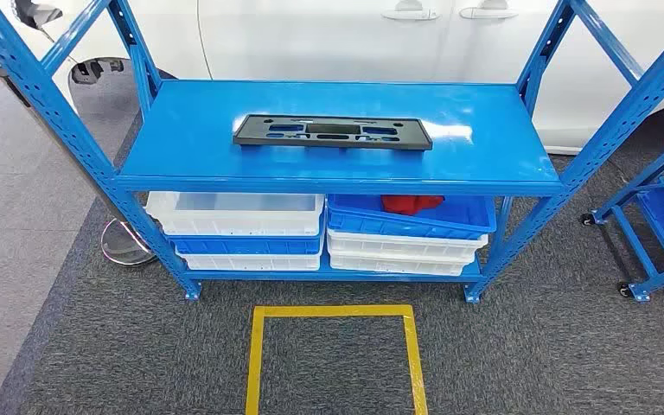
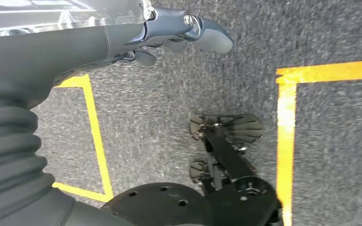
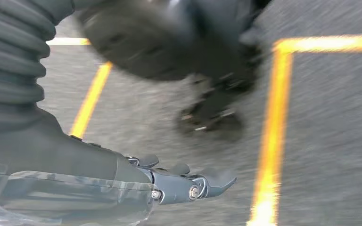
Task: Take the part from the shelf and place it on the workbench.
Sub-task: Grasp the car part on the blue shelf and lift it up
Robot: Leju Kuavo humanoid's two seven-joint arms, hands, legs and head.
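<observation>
A flat black rectangular part (image 1: 332,131) with several cut-outs lies across the middle of the blue shelf's top board (image 1: 190,147) in the head view. My left hand (image 2: 179,35) hangs over grey carpet in the left wrist view, its fingers stretched out and holding nothing. My right hand (image 3: 188,181) also hangs over the carpet in the right wrist view, fingers extended and nothing in them. Both hands are far from the part.
Blue and white bins (image 1: 251,226) are stacked on the lower shelf; one blue bin holds a red object (image 1: 411,204). A yellow taped square (image 1: 333,354) marks the carpet before the shelf. A white car (image 1: 354,39) stands behind, a second blue rack (image 1: 657,216) at right, a chrome post base (image 1: 125,242) at left.
</observation>
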